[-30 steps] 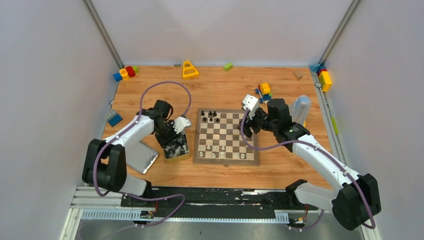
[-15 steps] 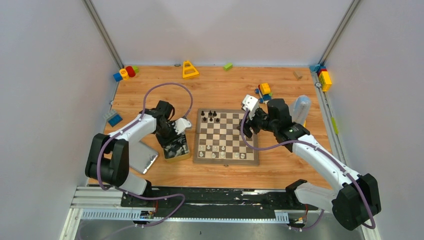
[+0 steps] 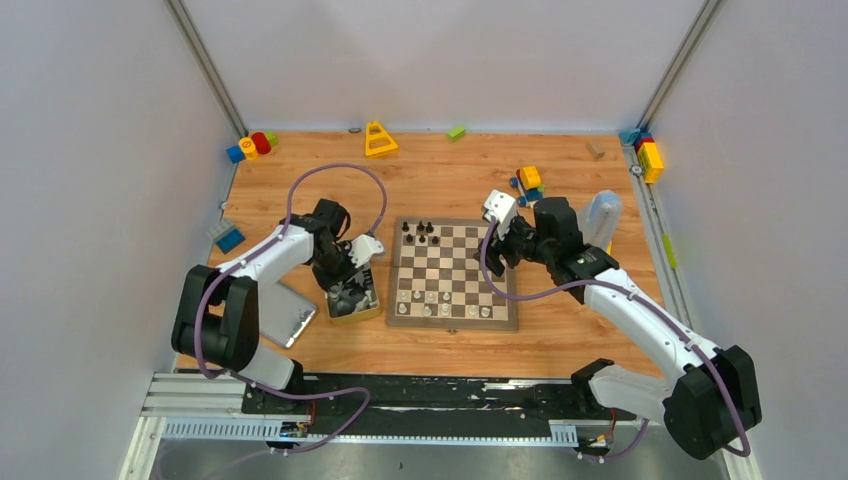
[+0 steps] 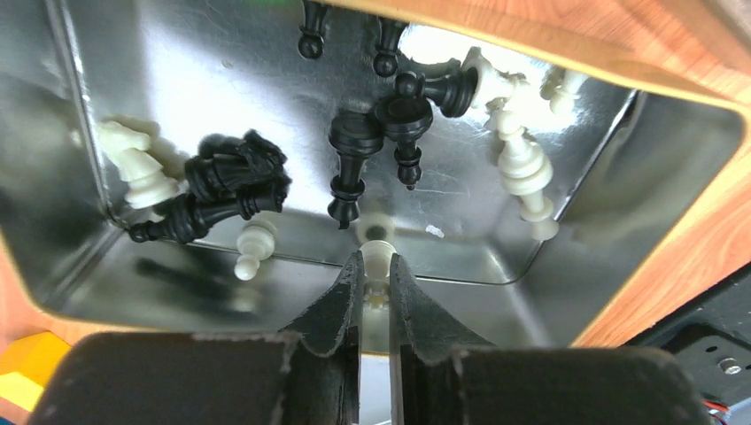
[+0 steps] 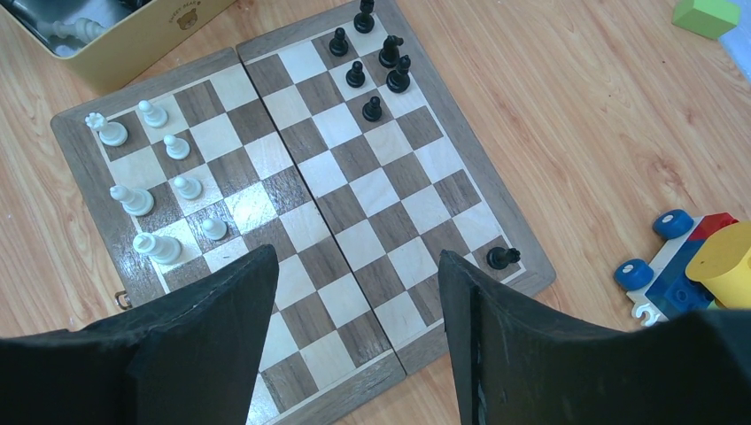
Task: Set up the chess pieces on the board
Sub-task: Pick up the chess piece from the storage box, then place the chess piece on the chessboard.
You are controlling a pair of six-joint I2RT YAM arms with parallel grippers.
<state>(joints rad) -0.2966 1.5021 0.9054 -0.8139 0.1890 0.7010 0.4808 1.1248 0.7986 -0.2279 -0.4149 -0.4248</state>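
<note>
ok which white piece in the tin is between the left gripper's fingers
The small white piece by the tin's wall, pinched between the left gripper's fingertips. The other white pieces lie off to either side, clear of it.

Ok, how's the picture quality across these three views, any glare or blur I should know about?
Left wrist view: the shiny tin mirrors the light, with a blown-out patch at its far wall, and the dark jaws around a white piece look soft. Right wrist view: a pale sheen on the board, and the jaws blur there too. Top view: even light, but the chess pieces are tiny.
</note>
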